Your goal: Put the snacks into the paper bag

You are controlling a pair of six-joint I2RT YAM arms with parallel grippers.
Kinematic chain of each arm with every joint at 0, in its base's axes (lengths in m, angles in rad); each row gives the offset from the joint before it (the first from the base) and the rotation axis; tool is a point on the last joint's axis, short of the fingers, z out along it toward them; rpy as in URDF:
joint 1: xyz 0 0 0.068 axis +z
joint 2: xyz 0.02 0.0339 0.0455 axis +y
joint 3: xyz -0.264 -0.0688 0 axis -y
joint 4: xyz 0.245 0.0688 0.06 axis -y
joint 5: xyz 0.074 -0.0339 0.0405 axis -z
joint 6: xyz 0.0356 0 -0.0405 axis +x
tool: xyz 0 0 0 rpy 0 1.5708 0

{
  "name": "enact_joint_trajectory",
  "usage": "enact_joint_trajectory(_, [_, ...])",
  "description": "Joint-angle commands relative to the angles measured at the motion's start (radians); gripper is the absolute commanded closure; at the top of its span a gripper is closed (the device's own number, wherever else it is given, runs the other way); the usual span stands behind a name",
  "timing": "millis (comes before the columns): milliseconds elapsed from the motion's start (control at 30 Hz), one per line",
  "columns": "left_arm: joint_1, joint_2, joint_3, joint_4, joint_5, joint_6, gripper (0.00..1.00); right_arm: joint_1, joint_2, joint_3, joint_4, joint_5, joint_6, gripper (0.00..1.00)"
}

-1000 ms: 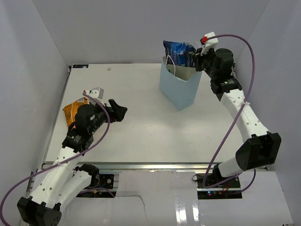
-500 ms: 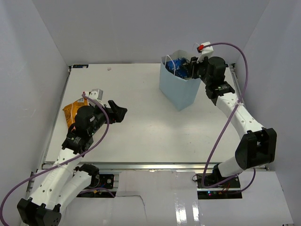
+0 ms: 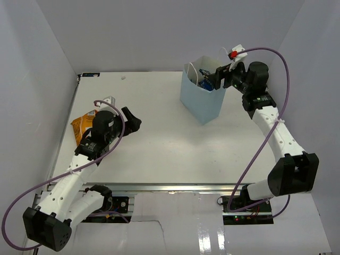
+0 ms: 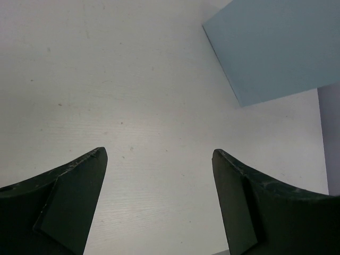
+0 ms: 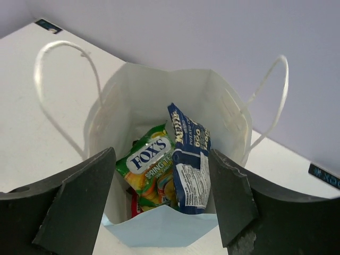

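Right gripper (image 3: 217,78) spread over paper bag (image 3: 201,103), left gripper (image 3: 133,119) spread, white table (image 3: 159,143), grey walls (image 3: 159,32)

White table (image 3: 159,154) boxed by pale lavender-grey walls (image 3: 159,32), possibly glossy floor (image 3: 212,236) below

Your right arm (image 3: 276,138) rises from its base well right of the paper bag (image 3: 201,103), elbow bent, forearm angled up and in toward the bag's top. Its wrist is pitched down over the bag's right rim. Your right gripper (image 3: 219,78) sits just above the bag mouth, fingers spread wide and gripping nothing; in the right wrist view the right gripper (image 5: 161,154) looks at a slant into the bag. Your left arm (image 3: 74,170) stays low, well left of the bag, forearm leaning toward it. Your left gripper (image 3: 133,121) points at the bag from well apart; in the left wrist view the left gripper (image 4: 158,154) has its fingers spread wide, holding nothing.
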Motion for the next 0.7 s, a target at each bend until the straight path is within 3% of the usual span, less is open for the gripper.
enact_joint_trajectory(0, [0.027,0.03,0.085,-0.061,-0.075,-0.07,0.1,-0.025,-0.054,0.061,0.018,-0.21,-0.062,0.24])
enact_joint_trajectory(67, [0.055,0.052,0.114,-0.118,-0.106,-0.099,0.11,-0.036,-0.069,0.065,0.006,-0.27,-0.081,0.25])
enact_joint_trajectory(200, [0.214,0.13,0.194,-0.221,-0.098,-0.137,0.12,-0.056,-0.106,0.074,-0.092,-0.426,-0.173,0.26])
enact_joint_trajectory(367, [0.41,0.344,0.35,-0.353,-0.173,-0.061,0.11,-0.065,-0.222,-0.102,-0.204,-0.474,-0.251,0.25])
enact_joint_trajectory(667, [0.483,0.681,0.546,-0.365,-0.336,0.221,0.11,-0.07,-0.402,-0.428,-0.261,-0.487,-0.282,0.23])
